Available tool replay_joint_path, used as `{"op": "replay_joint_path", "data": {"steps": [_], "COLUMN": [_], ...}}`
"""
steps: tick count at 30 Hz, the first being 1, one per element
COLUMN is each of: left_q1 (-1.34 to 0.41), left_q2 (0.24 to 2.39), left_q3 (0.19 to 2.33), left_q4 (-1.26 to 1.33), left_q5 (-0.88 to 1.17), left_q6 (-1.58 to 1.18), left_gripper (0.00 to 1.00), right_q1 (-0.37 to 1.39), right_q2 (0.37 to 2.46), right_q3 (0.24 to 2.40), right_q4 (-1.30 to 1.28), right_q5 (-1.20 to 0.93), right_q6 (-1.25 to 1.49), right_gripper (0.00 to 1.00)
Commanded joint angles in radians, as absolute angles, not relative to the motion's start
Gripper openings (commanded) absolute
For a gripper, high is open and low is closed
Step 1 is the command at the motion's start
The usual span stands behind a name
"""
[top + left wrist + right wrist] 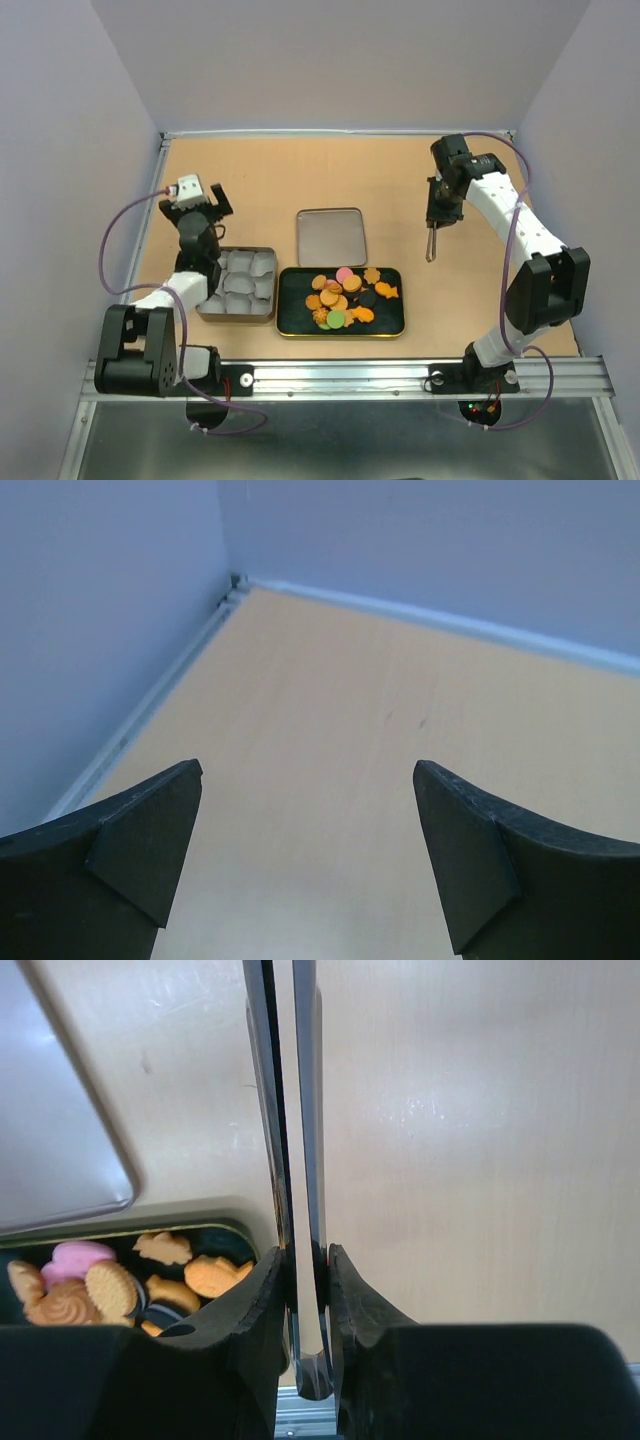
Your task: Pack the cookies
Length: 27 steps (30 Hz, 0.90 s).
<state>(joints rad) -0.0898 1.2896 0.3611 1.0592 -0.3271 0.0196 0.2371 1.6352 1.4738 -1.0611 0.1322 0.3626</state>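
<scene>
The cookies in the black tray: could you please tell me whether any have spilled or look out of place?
Nothing stands out. The cookies all lie heaped inside the black tray, none on the table, and the lid lies flat behind it. The right gripper holds tweezers beside the tray.

Left claw (pixel 307 810) agape, right claw (pixel 303 1270) tight

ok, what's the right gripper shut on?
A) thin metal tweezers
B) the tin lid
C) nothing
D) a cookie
A: in the right wrist view the right gripper is clamped on a pair of thin metal tweezers, while the cookies lie in the tray.
</scene>
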Motion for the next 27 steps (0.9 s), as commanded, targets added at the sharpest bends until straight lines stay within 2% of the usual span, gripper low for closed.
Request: {"op": "replay_joint_path", "data": {"steps": [1, 3, 4, 7, 13, 14, 15, 19, 22, 27], "left_q1": [-0.087, -0.078, -0.063, -0.061, -0.063, -0.063, -0.063, -0.064, -0.066, -0.066], "left_q2": [1.187, 1.18, 1.181, 1.196, 1.086, 1.066, 1.046, 0.936, 0.875, 0.809], "left_q3": [0.661, 0.777, 0.817, 0.961, 1.02, 1.019, 1.022, 1.028, 1.023, 1.008], "left_q4": [0.608, 0.465, 0.342, 0.119, -0.086, -0.104, -0.123, -0.242, -0.299, -0.35], "left_q5": [-0.511, -0.525, -0.421, -0.295, -0.108, -0.091, -0.075, -0.038, -0.035, -0.028], "left_q6": [-0.212, -0.274, -0.272, -0.351, -0.448, -0.449, -0.446, -0.44, -0.439, -0.442], "left_gripper": [0.99, 0.99, 0.99, 0.99, 0.94, 0.93, 0.93, 0.92, 0.91, 0.91], "right_q1": [0.251, 0.264, 0.282, 0.355, 0.51, 0.528, 0.541, 0.67, 0.825, 1.03], "right_q2": [1.58, 1.571, 1.569, 1.563, 1.533, 1.52, 1.503, 1.433, 1.368, 1.357], "right_q3": [1.606, 1.638, 1.672, 1.718, 1.709, 1.698, 1.668, 1.56, 1.479, 1.393], "right_q4": [-1.212, -1.235, -1.256, -1.279, -1.298, -1.292, -1.284, -1.215, -1.145, -1.124], "right_q5": [0.089, 0.06, 0.037, -0.116, -0.303, -0.346, -0.369, -0.486, -0.474, -0.307], "right_q6": [0.374, 0.377, 0.373, 0.364, 0.432, 0.446, 0.46, 0.569, 0.688, 0.802], "right_gripper": [0.14, 0.09, 0.08, 0.08, 0.09, 0.1, 0.16, 0.2, 0.25, 0.32]}}
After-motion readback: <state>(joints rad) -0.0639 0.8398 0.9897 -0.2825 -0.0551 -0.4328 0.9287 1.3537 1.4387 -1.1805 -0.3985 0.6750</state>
